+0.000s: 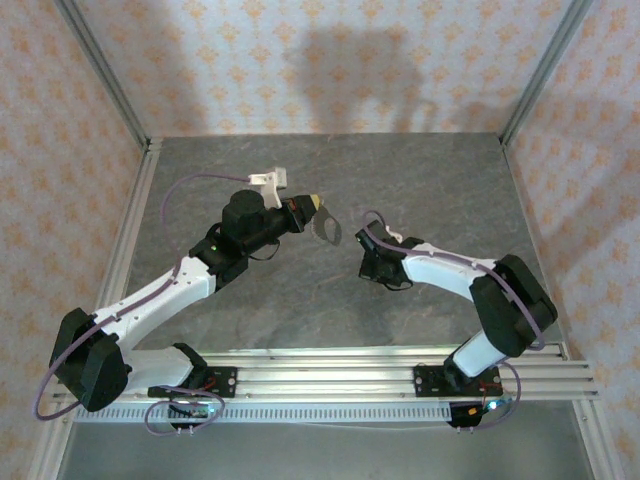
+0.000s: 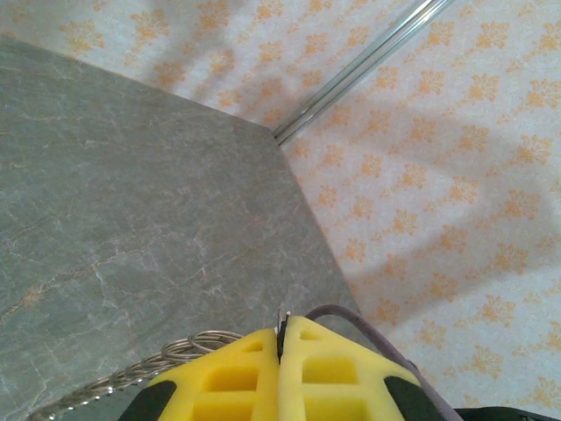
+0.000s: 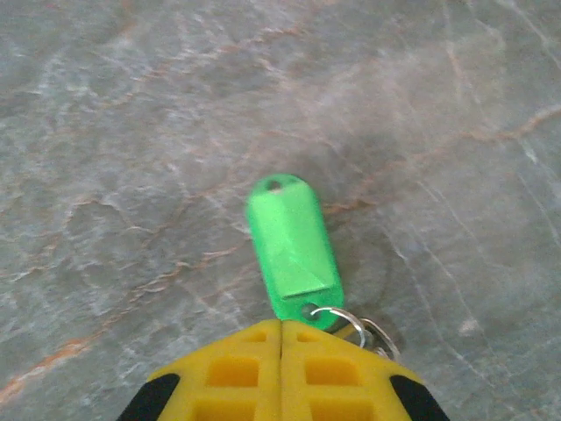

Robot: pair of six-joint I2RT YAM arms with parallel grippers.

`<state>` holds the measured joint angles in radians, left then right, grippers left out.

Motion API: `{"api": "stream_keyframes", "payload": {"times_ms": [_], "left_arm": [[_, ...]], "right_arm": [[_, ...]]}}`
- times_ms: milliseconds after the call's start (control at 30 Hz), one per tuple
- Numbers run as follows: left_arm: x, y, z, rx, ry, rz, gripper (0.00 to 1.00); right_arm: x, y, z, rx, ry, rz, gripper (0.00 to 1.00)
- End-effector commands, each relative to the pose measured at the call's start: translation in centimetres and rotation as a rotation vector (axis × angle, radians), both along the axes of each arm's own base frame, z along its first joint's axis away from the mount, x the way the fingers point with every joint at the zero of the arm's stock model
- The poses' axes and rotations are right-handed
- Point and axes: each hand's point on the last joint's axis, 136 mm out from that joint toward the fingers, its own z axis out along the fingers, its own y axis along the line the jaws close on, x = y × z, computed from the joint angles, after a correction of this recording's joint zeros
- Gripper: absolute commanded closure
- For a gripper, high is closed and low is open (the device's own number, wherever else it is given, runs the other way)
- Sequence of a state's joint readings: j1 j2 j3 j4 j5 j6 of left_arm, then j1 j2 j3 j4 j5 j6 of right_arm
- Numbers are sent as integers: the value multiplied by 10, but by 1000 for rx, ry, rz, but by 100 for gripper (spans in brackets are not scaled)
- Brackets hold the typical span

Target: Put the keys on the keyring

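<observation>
**A:** What is the left gripper (image 2: 282,329) doing?

**B:** Its 2 fingers are pressing together on the keyring (image 2: 180,350), a loop of twisted wire, and holding it up off the table (image 3: 131,132). I'm guessing the loop is being held in the air so the key can be fed onto it. Where the keyring opens isn't showing.

**A:** And the key?

**B:** The green key (image 3: 292,246) is lying flat on the table, to the right of the keyring and a little nearer the arm bases, apart from it. The right gripper (image 3: 280,331) is sitting there too. Its 2 fingers are closed together above the end that carries the small metal ring (image 3: 344,317), and the green head is pointing away from them.

**A:** Why that end?

**B:** Probably because it is leaving that small ring poking out beside the fingers, and that's the part that has to meet the keyring.

**A:** So how far along are we?

**B:** Early, I'm judging, since nothing is threaded yet. The pinch is looking shallow, so the key may be at risk of slipping on the lift.
</observation>
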<state>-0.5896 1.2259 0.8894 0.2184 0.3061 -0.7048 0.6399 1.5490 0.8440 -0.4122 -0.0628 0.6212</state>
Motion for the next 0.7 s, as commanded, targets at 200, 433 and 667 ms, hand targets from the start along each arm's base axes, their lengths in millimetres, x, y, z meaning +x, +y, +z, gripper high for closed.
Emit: {"api": "stream_keyframes", "payload": {"times_ms": [200,433,667], "left_arm": [[-1,-1,33,-48,-96,-2,100],[-2,0,33,-40,-96,1,100],[-2,0,34,-44,-96,-1,100]], "right_arm": [[5,19,-3,38,38,176,100],[11,4,12,29,-41,136,77],[8,-11,19,-22,-71,192,53]]}}
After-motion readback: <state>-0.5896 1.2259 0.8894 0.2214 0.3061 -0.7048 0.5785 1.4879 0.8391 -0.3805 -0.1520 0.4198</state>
